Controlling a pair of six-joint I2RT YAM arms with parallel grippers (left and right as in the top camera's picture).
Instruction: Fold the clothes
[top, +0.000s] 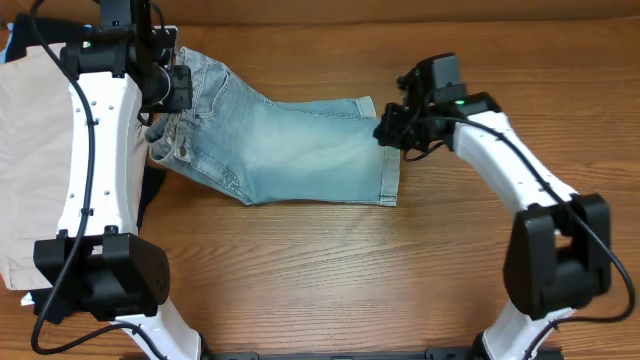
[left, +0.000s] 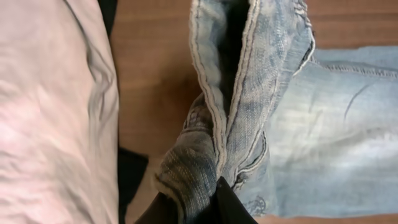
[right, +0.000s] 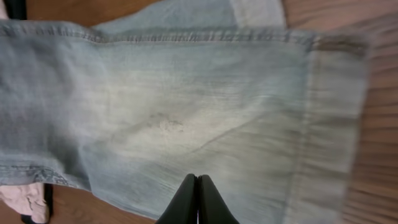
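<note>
Denim shorts (top: 290, 145), faded light blue, lying folded lengthwise at the table's (top: 400, 270) far centre.

Soft but thick, weighty cloth; stitched seams and hems give firm holds. Left gripper (left: 199, 202) pinches the bunched waistband; right gripper (right: 197, 202) is closed, hovering empty near the leg hem. Beige cloth (top: 30, 150) lies left.

1. We kept our left arm stretched far forward along the left side, its tool (top: 172, 92) pinched onto a bunched fold of the denim shorts (top: 290, 145).
2. We bent our right arm inward, its tool (top: 385, 130) closed tight, fingertips (right: 198, 202) pressed together.
</note>
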